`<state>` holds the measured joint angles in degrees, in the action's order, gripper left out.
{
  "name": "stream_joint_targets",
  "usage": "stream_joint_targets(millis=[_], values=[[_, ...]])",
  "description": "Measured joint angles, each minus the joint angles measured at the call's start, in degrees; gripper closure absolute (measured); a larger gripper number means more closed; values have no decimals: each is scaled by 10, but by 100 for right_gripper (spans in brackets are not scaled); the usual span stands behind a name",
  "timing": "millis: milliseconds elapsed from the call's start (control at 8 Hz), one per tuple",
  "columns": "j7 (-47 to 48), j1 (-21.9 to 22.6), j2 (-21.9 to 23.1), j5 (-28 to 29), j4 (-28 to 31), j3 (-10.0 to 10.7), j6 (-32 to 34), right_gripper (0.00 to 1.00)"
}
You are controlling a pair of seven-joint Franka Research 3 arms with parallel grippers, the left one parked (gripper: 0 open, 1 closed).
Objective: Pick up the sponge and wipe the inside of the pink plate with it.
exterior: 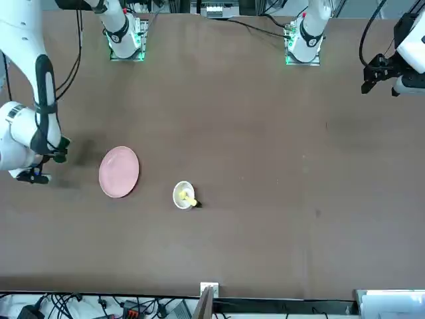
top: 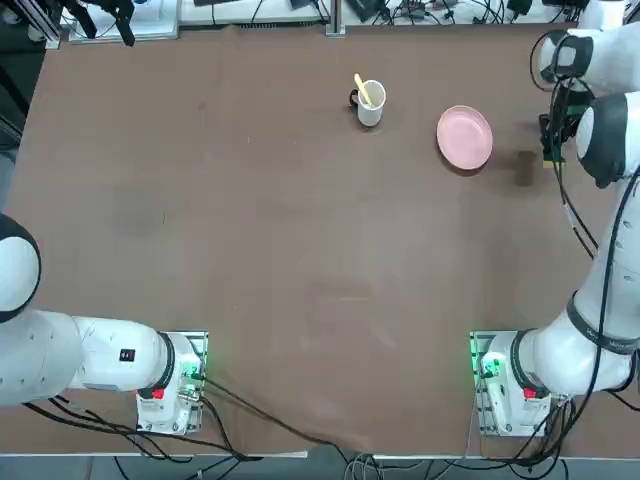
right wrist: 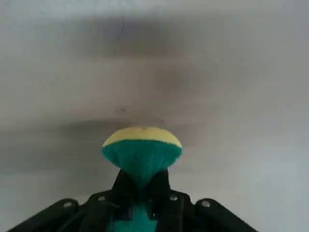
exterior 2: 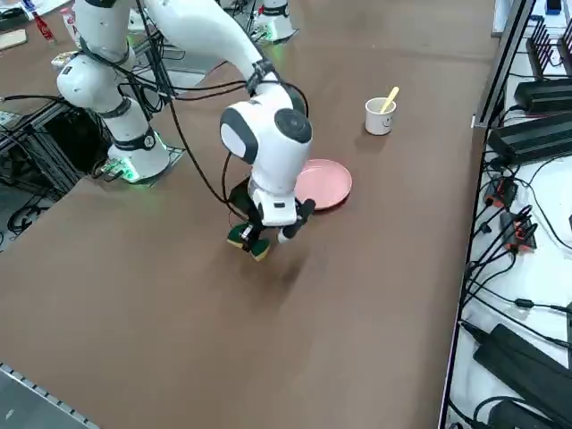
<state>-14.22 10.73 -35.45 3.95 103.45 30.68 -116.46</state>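
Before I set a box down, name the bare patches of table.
Bare: between the white mug and the arm bases; also the far-left table. Crowded: right side, where the right gripper holds the sponge beside the pink plate.

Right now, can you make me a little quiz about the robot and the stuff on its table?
1. True or false: the right gripper is pinching the green-and-yellow foam sponge.
2. Which is nearer the right gripper: the round pale pink plate or the white mug with a dark handle?
3. Fill in the blank: the utensil standing in the mug is ____.

Key: 1 true; 2 the plate; 3 yellow.
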Motion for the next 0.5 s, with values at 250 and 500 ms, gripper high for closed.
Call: stream_joint_targets(millis=[250, 500], values=[[-1, 1, -3, 0, 0, -10, -2, 61], [-1, 14, 6, 1, -5, -15, 1, 23]])
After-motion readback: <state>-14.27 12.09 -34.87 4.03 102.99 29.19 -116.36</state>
